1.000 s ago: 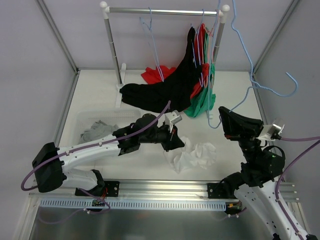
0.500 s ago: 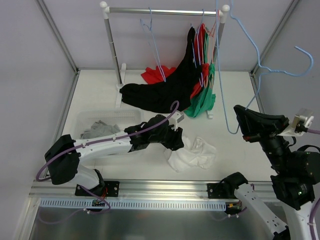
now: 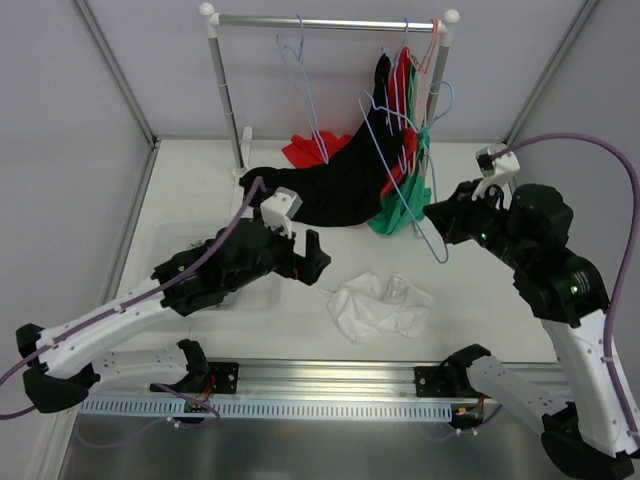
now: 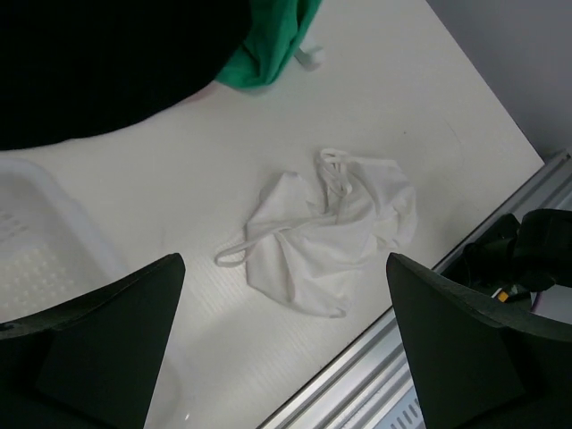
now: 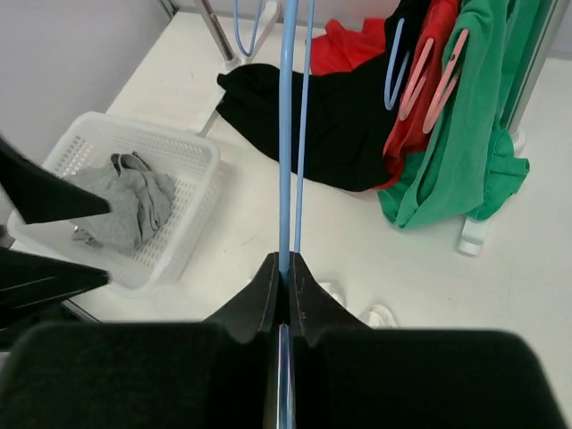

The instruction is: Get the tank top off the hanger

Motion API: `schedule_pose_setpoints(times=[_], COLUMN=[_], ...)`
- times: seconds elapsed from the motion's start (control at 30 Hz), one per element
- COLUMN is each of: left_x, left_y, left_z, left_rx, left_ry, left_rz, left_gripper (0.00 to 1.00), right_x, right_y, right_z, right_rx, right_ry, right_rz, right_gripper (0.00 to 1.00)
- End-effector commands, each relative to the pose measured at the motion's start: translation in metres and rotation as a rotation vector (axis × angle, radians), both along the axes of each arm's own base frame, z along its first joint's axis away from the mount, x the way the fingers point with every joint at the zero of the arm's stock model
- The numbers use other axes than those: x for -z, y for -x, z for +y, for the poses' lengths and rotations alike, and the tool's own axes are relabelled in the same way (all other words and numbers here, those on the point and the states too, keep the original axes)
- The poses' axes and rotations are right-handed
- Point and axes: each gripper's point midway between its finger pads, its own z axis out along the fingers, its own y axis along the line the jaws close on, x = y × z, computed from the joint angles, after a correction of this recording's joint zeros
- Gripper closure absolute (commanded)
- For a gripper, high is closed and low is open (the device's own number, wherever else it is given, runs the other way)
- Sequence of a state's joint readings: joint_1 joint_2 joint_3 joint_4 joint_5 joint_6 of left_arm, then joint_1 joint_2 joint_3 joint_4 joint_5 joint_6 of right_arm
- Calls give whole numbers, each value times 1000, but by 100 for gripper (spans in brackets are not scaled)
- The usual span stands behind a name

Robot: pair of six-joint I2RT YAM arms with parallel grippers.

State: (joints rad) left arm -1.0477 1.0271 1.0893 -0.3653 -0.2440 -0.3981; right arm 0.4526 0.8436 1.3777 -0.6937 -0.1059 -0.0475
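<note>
The white tank top (image 3: 380,305) lies crumpled on the table, off any hanger; the left wrist view shows it (image 4: 331,234) straight ahead. My left gripper (image 3: 312,258) hovers just left of it, open and holding nothing, and its dark fingers (image 4: 98,344) frame the cloth from a distance. My right gripper (image 3: 432,213) is raised near the rack's right post, shut on the bare light-blue wire hanger (image 3: 395,160). Seen from the right wrist, the hanger's wire (image 5: 286,134) rises out of the pinched fingertips (image 5: 268,290).
A clothes rack (image 3: 320,22) at the back holds black (image 3: 330,185), red (image 3: 305,150) and green (image 3: 400,215) garments and another blue hanger (image 3: 300,70). A white basket (image 5: 192,156) with grey cloth (image 5: 125,201) sits at the left, partly under my left arm.
The left gripper opened, let go of the white tank top and drew back to the left. The right arm swung the empty blue hanger from the far right toward the rack.
</note>
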Motion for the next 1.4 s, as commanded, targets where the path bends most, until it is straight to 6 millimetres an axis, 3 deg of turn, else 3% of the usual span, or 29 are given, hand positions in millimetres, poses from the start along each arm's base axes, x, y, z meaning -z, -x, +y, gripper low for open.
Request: schedule_pose_setpoints(times=[0.0,0.07,0.1,0.13,0.17,0.2,0.27,0.3,0.33,0.37,0.4,0.43,0.47,0.5,0.53,0.6,0.63,0.67,0.83,1.17,1.37], left_x=[-8,-16,-13,-10,-13,-5,1,6,19,24,36,42,45,49,48,48,47,45,43,50,48], left_y=[5,9,11,9,12,14,19,21,23,26,28,29,30,29,29,29,30,30,28,28,29], left_z=[52,73,83,94,103,111,121,122,124,124,123,123,123,124,124,124,125,127,139,135,137], left_rx=[-91,-128,-142,-172,-183,-191,-184,-174,-164,-146,-130,-121,-121,-125,-126,-125,-126,-133,-189,-179,-179], left_ry=[-106,-102,-127,-147,-144,-180,-205,-218,-249,-256,-281,-292,-299,-309,-313,-316,-309,-296,-273,-299,-287], left_rz=[-40,-68,-70,-82,-95,-86,-92,-86,-70,-60,-44,-36,-31,-27,-27,-25,-26,-31,-53,-35,-38], left_gripper=[1,1,1,1,1,1,1,1,1,1,1,1,1,1,1,1,1,1,1,1,1], right_x=[-22,-16,-30,-33,-24,-42,-44,-32,-48,-49,-35,-51,-52,-40,-52,-53,-44,-55,-60,-20,-4], right_y=[-15,-38,-44,-54,-71,-78,-96,-115,-123,-131,-149,-156,-164,-180,-186,-197,-210,-213,-236,-260,-261], right_z=[4,15,19,16,28,31,36,48,51,56,66,64,67,75,76,83,92,94,116,154,158], right_rx=[14,25,29,67,63,72,93,89,99,98,102,131,134,142,151,141,133,135,106,47,57], right_ry=[20,67,66,92,124,114,146,174,163,176,211,212,242,273,262,281,293,277,231,228,223], right_rz=[-24,8,-18,-21,11,-21,-13,21,-13,-19,6,-34,-50,-32,-64,-82,-73,-102,-153,-113,-70], right_gripper=[100,100,100,100,100,100,100,100,100,100,100,100,100,100,100,100,100,100,100,100,100])
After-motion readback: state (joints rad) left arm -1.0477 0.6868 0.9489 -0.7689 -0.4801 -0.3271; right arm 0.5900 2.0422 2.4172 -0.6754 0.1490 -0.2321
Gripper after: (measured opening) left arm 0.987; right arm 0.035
